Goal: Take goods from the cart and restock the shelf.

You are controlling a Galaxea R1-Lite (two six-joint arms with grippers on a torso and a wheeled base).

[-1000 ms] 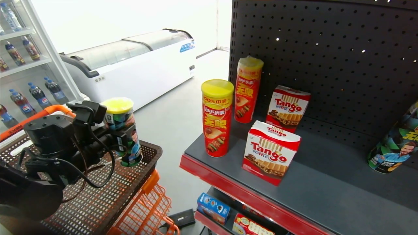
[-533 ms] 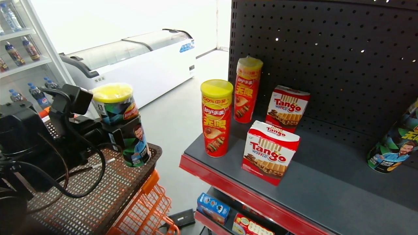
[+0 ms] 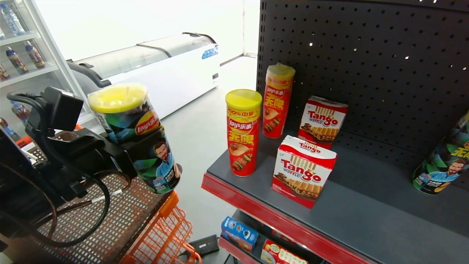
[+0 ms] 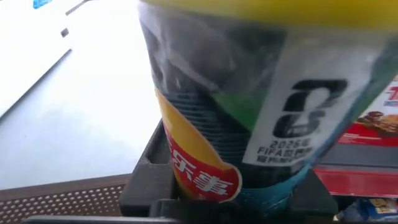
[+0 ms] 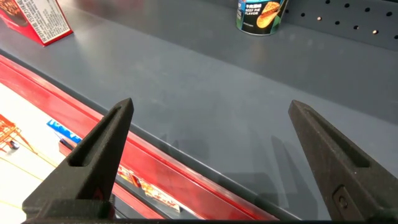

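A dark green chips can (image 3: 135,135) with a yellow lid hangs tilted above the cart's brown mesh basket (image 3: 121,220), left of the shelf. My left gripper (image 3: 121,154) is shut on its middle. In the left wrist view the can (image 4: 249,112) sits between the fingers of that gripper (image 4: 224,199). The grey shelf board (image 3: 366,205) carries two red chips cans (image 3: 242,132), two wafer boxes (image 3: 303,170) and a matching green can (image 3: 443,161) at the far right. My right gripper (image 5: 214,168) stands open over the shelf board (image 5: 205,93) near its red front edge, nothing between its fingers.
A black pegboard (image 3: 366,55) backs the shelf. Boxed goods (image 3: 240,233) lie on the lower shelf. A white chest freezer (image 3: 154,69) and a drinks fridge (image 3: 25,66) stand behind the cart. Bare board lies between the wafer boxes and the green can (image 5: 260,15).
My left gripper has lifted the green can higher above the cart basket and brought it closer to the head camera; the can now leans more. Shelf goods have not moved.
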